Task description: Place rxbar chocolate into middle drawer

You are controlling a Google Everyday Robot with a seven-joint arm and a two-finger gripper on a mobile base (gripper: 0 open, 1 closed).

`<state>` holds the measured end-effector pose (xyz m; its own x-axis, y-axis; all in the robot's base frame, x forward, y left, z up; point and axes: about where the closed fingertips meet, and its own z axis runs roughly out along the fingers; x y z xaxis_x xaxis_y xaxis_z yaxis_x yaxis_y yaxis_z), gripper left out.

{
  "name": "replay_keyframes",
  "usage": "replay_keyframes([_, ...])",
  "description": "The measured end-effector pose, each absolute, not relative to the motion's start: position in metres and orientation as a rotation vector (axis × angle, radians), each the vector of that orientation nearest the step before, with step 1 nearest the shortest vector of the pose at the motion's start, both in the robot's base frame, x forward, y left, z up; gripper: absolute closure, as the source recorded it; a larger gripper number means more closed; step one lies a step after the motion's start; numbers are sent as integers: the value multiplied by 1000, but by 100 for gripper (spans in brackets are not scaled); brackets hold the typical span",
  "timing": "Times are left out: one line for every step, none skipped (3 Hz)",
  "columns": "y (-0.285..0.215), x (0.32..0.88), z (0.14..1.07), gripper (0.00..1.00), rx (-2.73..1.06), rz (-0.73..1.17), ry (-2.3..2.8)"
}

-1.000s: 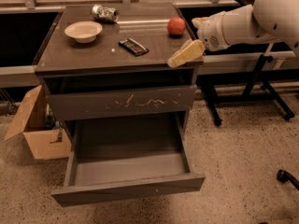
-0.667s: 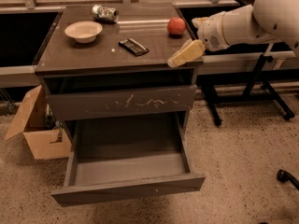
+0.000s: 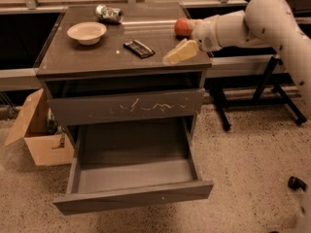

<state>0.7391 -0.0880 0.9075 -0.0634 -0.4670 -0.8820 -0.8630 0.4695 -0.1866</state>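
Since a moment ago the gripper [image 3: 178, 53] has slid a little to the left in the view, nearer the snack bar, and the white arm [image 3: 243, 28] has swung in with it. The things on the cabinet lie where they lay. The gripper sits low over the front right part of the cabinet top [image 3: 92, 62], just inside its front edge, tilted down and to the left. It is spread open, but whether it touches the surface cannot be told.

Just left of the gripper, and apart from it, the snack bar [image 3: 139, 48] lies flat on the top in its black wrapper, turned at a slant. Close behind the gripper, beside the arm's wrist, sits a round red thing [image 3: 182, 27], perhaps a fruit. Farther left, past the bar, stands a shallow pale bowl [image 3: 86, 32]. Beyond the bowl, toward the far edge, is a shiny can [image 3: 109, 13].

Below the gripper is a drawer front [image 3: 126, 106] with pale scratches across it. Lower still, the open drawer [image 3: 133, 197] is pulled well out toward the camera, its smooth grey front nearest and its plain grey inside showing. The bar is up on the top, not yet in that drawer.

Well away to the gripper's lower left, a cardboard box [image 3: 36, 130] with a raised flap stands on the speckled floor [image 3: 252, 169] beside the cabinet. To the gripper's right, under the arm, black stand legs [image 3: 272, 89] spread over the floor
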Motion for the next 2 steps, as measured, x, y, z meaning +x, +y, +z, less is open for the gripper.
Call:
replay_keyframes([-59, 778, 908, 0, -1140, 548, 1654])
replay_keyframes([-35, 805, 904, 0, -1099, 560, 1643])
